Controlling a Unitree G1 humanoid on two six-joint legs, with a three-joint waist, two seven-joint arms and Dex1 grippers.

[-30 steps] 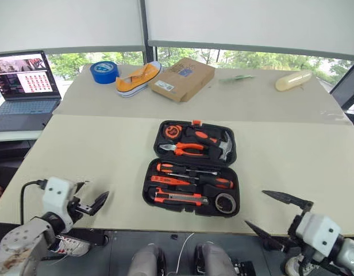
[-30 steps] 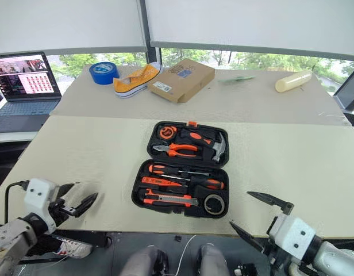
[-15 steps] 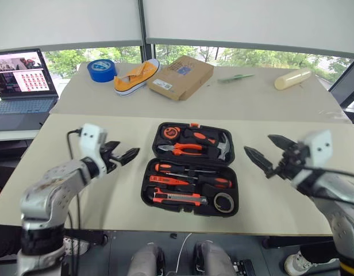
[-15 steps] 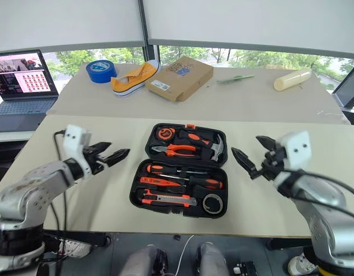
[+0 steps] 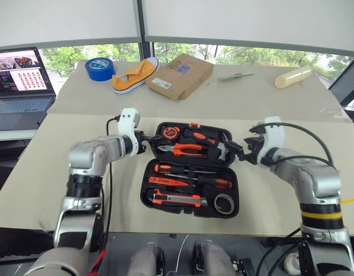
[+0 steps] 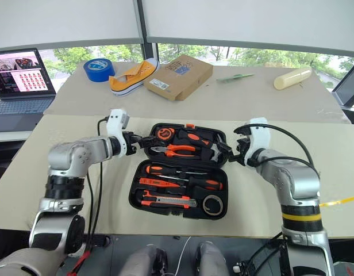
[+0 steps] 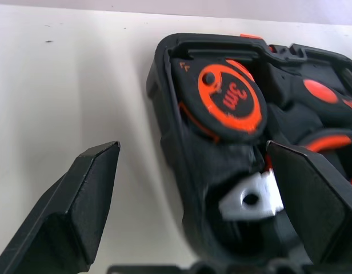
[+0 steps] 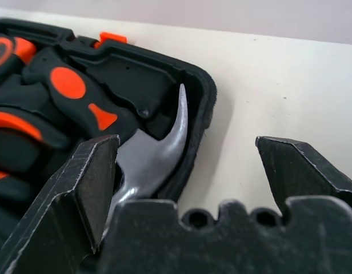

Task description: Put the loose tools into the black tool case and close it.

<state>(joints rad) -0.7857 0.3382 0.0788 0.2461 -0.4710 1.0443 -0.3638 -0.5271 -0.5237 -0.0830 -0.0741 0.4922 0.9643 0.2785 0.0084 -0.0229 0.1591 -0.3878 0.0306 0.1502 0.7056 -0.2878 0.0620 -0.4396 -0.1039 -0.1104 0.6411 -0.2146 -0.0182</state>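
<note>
Tools stowed; closing step. Left tool [image 5: 151,140], right tool [image 5: 237,150] released, straddling case [image 5: 191,202] lid edges. Next: clench, fold lid.

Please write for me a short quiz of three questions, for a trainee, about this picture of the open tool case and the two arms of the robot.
1. True or false: the black tool case lies open on the table.
2. Which end effector straddles the case edge near the tape measure? A) left end effector B) right end effector
3. Fill in: the tools in the near half of the case are two screwdrivers, a utility knife and a small ____ roll.

Key:
1. True. Both halves lie flat with the tools showing.
2. A. In the left wrist view its open jaws sit on either side of that corner; the right one is at the hammer corner.
3. Tape.
</note>
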